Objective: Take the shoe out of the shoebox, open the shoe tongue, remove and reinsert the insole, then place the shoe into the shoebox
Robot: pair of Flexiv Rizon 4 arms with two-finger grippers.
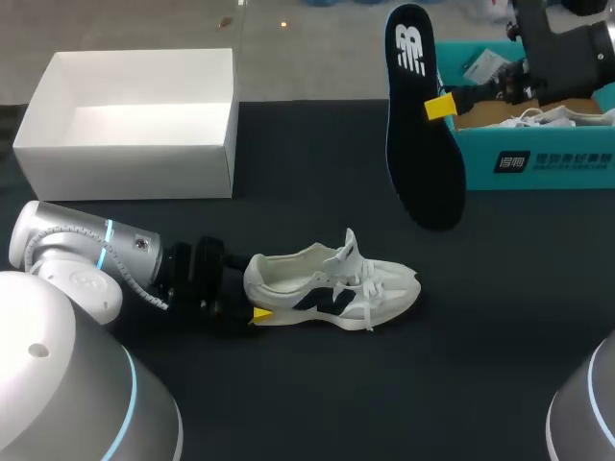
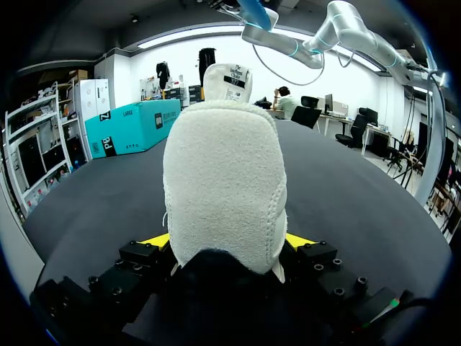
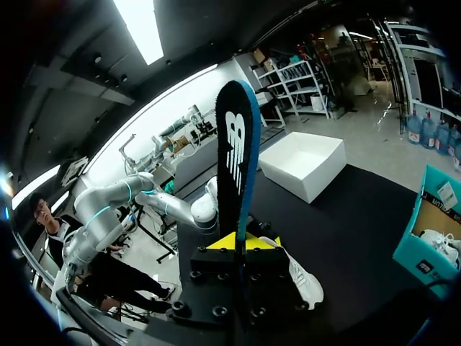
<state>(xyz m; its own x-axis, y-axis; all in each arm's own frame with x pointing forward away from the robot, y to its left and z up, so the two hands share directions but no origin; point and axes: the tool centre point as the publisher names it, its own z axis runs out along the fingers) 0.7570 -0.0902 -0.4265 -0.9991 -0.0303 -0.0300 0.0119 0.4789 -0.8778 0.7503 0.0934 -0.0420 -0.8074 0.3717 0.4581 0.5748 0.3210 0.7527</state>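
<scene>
**Entry: insole refit, hazards**

- **L gripper** (image 1: 254, 293): fingers are closing on the shoe (image 1: 332, 283) at the heel, one each side. The wrist view is showing a yellow tip either side of the heel pad (image 2: 223, 194).
- **Shoe:** it's sitting upright on the black table (image 1: 480, 336), mid-table, w/ the toe pointing away from the L arm. The tongue is standing up and the laces are lying loose.
- **R gripper** (image 1: 432, 106): fingers are pinching the insole (image 1: 418, 144) across its thickness, roughly a third of the way down. It's hanging near-upright in the air, well apart from the shoe, by the corner of the teal box (image 1: 538, 158).
- **White box** (image 1: 125, 158): open, at the far L of the table.

**Risks you're facing, as judged from here:**

1. The insole is a long, floppy part on a narrow pinch, so a quick swing is likely to twist or slip it in the fingers.
2. The leading end may catch on the tongue or laces and fold instead of sliding to the toe.
3. The shoe is being held at the heel only. Pushing fwd could pivot the toe or pull the heel out of the L fingers.
4. The R fingers are sitting well along the insole, so they're prob. going to hit the collar before it's seated. You'd be needing a regrip.
5. Clearance btwn the insole's lower end and the teal box isn't readable here, so lift clear before you're traversing.
</scene>
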